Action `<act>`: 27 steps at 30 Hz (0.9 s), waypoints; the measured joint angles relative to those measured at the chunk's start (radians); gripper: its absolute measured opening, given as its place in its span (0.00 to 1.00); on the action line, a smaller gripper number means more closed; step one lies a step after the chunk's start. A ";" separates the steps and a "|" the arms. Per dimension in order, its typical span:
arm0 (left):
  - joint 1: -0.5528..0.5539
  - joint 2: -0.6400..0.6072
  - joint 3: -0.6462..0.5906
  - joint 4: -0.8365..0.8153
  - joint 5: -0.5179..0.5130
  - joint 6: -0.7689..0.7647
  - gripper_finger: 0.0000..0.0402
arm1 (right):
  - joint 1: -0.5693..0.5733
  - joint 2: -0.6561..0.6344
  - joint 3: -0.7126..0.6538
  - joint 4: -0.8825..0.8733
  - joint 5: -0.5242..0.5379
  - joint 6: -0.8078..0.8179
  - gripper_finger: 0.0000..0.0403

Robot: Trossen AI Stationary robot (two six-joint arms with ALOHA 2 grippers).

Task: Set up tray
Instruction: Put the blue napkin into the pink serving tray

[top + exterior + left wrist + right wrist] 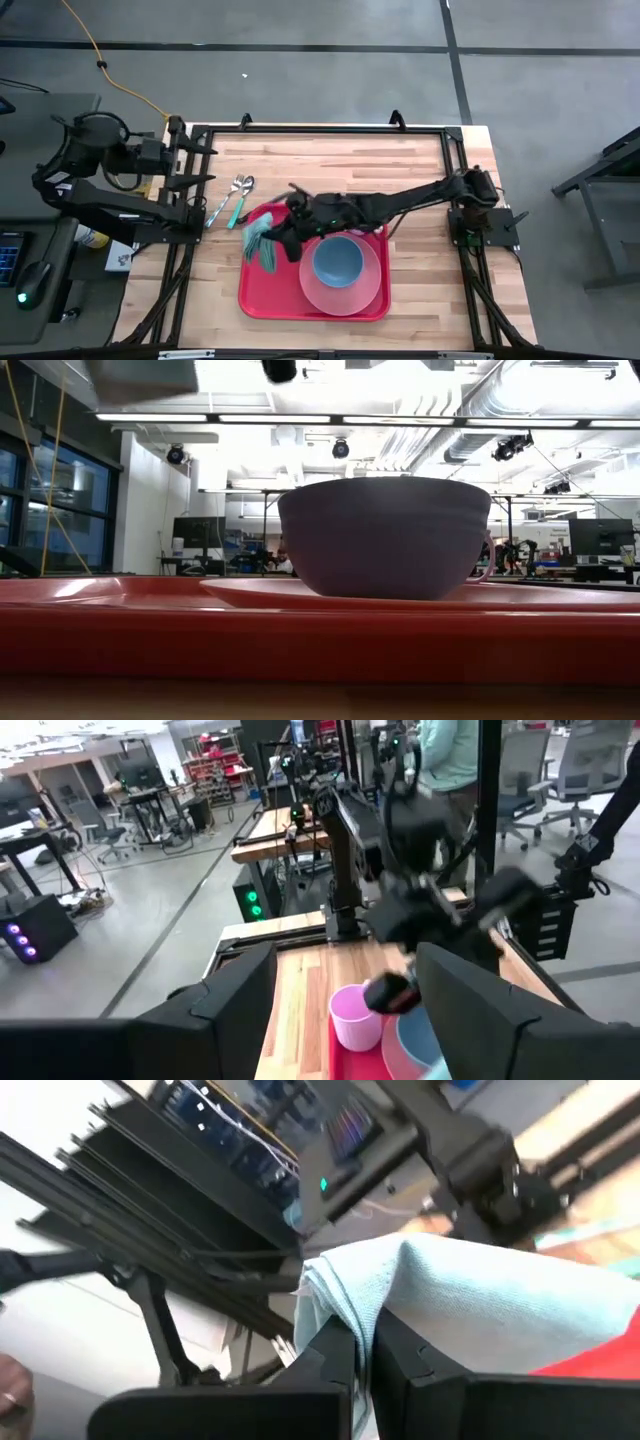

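Observation:
The red tray (pixel 262 300) lies on the wooden table, and on its right half a pink plate (pixel 372 290) carries a blue bowl (pixel 337 259). My right gripper (pixel 273 238) reaches in from the table's right, over the tray's left part, shut on a light-blue cloth (pixel 257 242). My left gripper (pixel 203 165) stands open and level at the table's left edge, with nothing between its fingers. The left wrist view shows a pink cup (pixel 354 1016) by the tray's edge, next to the bowl (pixel 415 1048). My right gripper (pixel 366 1342) pinches a bunched fold of the cloth (pixel 345 1302) between its two fingers. The fingers come nearly level from the table's right. The rest of the cloth spreads out beyond and below them over the tray's left edge; whether it rests on the tray, I cannot tell.
A fork (pixel 241 186) and a teal-handled spoon (pixel 234 212) lie on the wood just left of the tray. A black frame (pixel 320 128) runs round the table's far edge and sides. In the low view the bowl (pixel 385 535) fills the middle.

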 joint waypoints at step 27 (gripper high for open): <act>0.000 -0.031 -0.001 -0.082 -0.002 0.034 0.68 | -0.005 0.180 0.000 0.012 -0.068 0.238 0.00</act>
